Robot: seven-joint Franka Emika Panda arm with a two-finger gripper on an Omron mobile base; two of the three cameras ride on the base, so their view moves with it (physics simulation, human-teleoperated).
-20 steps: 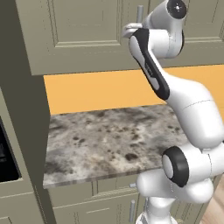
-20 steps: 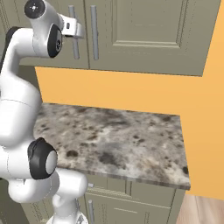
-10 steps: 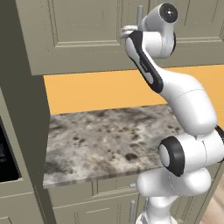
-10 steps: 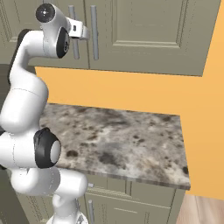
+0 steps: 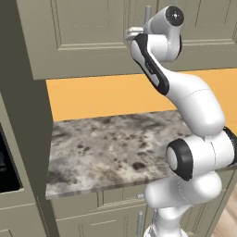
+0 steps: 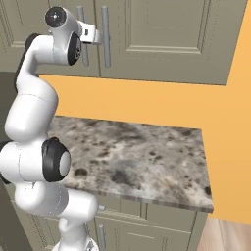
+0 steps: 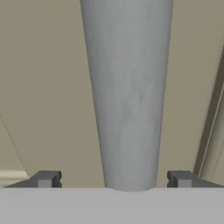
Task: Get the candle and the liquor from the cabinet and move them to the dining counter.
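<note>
The cabinet (image 6: 162, 34) stays closed above the marble worktop (image 6: 142, 157), so the candle and liquor are presumably behind its doors. The gripper (image 7: 113, 179) straddles a grey bar handle (image 7: 127, 96), fingers (image 7: 46, 178) spread either side, apparently lined up to clamp it and pull the door open.

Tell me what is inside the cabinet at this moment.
Nothing inside can be seen: the cabinet doors are shut. The gripper is open, its fingers either side of a door handle. The worktop lies below.
</note>
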